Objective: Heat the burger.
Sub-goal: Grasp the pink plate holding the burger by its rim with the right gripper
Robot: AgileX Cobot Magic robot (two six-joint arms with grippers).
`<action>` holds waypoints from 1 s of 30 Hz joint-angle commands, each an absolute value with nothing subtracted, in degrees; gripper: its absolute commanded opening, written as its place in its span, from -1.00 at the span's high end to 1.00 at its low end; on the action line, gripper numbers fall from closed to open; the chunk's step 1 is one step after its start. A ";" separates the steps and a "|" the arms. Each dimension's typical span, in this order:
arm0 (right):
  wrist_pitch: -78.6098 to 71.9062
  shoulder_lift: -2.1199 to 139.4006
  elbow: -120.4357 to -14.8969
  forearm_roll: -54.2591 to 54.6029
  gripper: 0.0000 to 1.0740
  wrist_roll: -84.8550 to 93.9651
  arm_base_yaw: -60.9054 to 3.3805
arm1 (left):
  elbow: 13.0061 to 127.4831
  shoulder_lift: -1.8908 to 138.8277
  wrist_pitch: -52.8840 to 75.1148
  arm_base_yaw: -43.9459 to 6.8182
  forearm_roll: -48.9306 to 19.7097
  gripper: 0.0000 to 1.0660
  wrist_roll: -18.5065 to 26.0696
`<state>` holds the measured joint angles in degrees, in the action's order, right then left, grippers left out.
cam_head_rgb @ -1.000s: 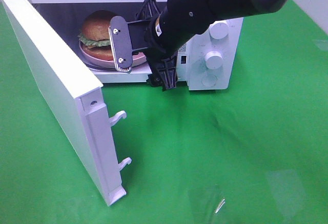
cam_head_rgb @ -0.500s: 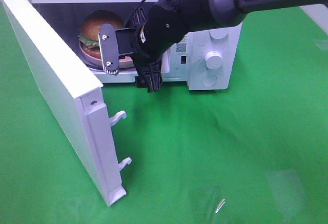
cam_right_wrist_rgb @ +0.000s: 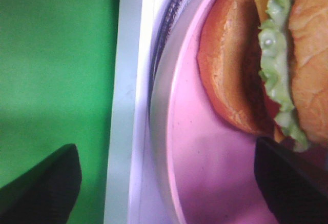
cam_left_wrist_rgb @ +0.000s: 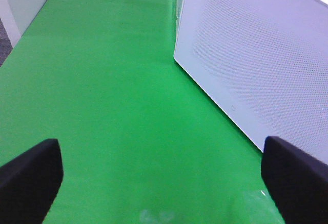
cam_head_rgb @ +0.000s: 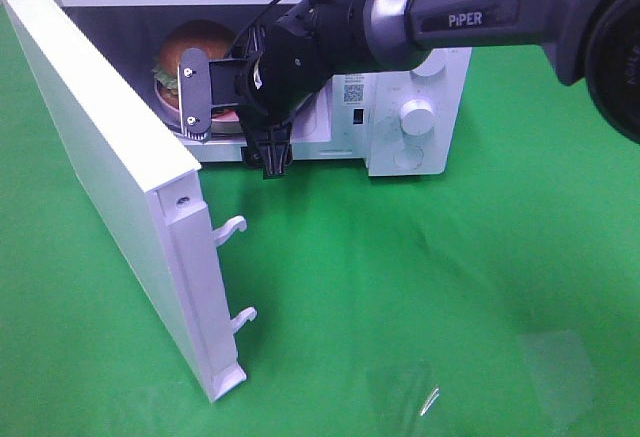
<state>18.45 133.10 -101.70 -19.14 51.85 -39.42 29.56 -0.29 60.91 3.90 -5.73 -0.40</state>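
My right gripper (cam_right_wrist_rgb: 164,190), spread empty before the burger (cam_head_rgb: 198,42) at upper left, should back straight out without nudging the plate (cam_right_wrist_rgb: 205,147).

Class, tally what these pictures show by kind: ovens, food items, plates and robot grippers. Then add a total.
White microwave oven, door open: 1
Round burger with golden-brown bun and green lettuce: 1
Round pink plate: 1
Robot grippers: 2, the left gripper and the right gripper, both open
Total: 5
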 commanded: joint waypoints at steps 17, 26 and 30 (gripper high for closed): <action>16.04 141.12 -107.20 -15.13 -0.54 51.68 -38.67 | 29.56 -1.20 61.02 3.95 -4.41 -0.88 -0.57; 14.67 142.84 -107.20 -12.20 -0.42 51.85 -38.67 | 29.56 -1.20 61.02 3.95 -4.30 -0.88 -0.57; 14.38 142.84 -107.20 -12.20 -0.10 51.62 -38.67 | 29.56 -1.20 61.02 3.95 -4.30 -0.88 -0.57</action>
<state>11.86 142.04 -107.31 -13.29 51.91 -38.79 29.56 -0.29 60.91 3.90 -4.24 -0.40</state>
